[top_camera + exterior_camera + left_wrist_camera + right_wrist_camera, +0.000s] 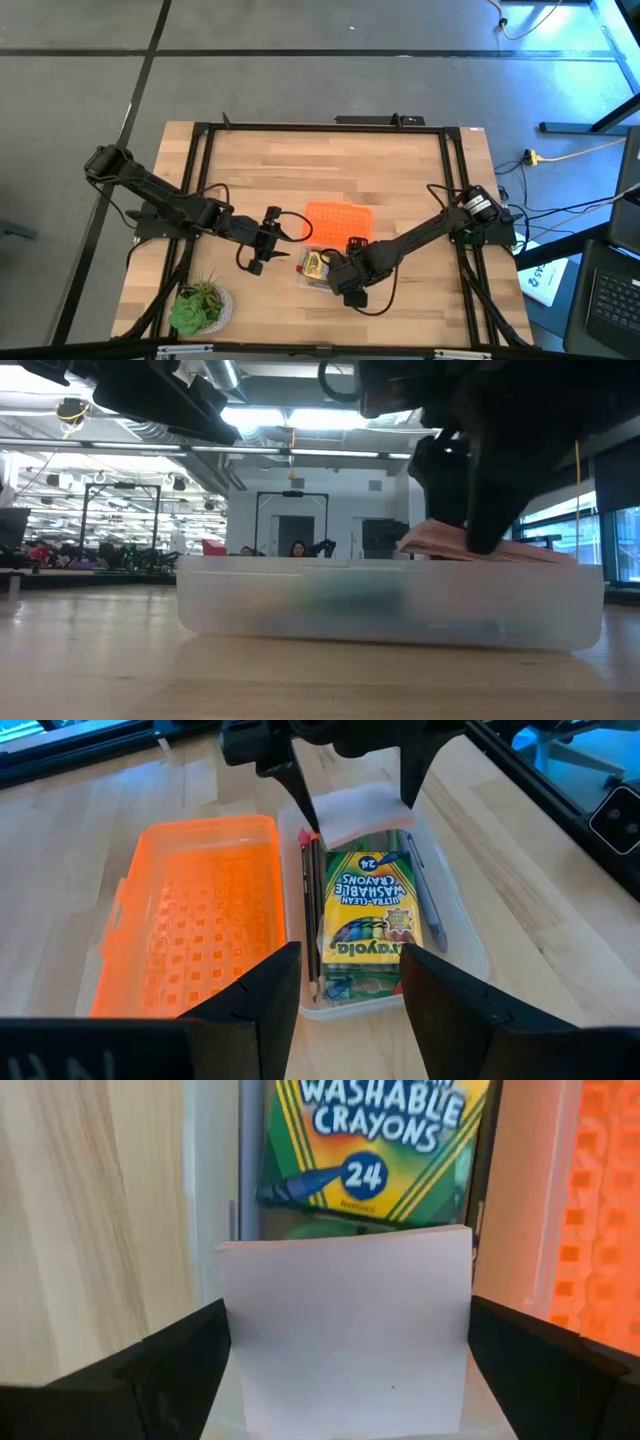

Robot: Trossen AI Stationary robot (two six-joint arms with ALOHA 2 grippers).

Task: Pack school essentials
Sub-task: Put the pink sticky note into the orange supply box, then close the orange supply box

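24 on the Crayola "Washable Crayons" box [375, 915] lying in the clear case [455, 920]; right tool [345, 1370] spread wide around the pink note pad [345, 1330]; left tool [350, 985] half-open, empty.

Evenly lit from above in the high view, with soft, short shadows under both dark arms on the pale wooden table [400, 180]. Backlit in the low view by bright ceiling strip lights [330, 420]; arms reduced to near-black silhouettes, frosted clear plastic case [390, 610] hazy, tabletop foreground blurred. Glowing translucent orange lid [190, 920] in the left wrist view. Out of focus up close: pale pink square note pad [345, 1330] and dark fingers [170, 1370].
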